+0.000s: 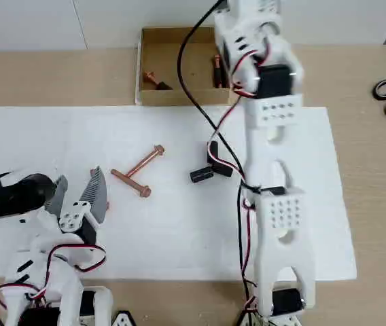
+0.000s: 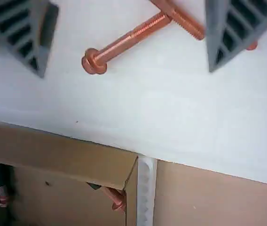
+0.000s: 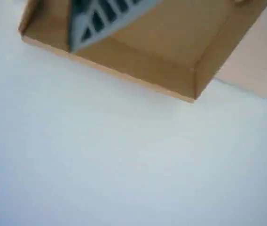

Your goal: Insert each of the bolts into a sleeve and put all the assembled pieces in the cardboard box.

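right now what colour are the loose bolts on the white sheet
Copper; the bolts show best in the left wrist view.

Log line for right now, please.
left end effector open near two bolts | right end effector over box | three sleeves loose on sheet | two pieces in box

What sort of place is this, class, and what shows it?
Probably a robotics lab workbench: small robot arms at a wooden table, copper bolts laid on a white sheet, and a cardboard box holding a few pieces.
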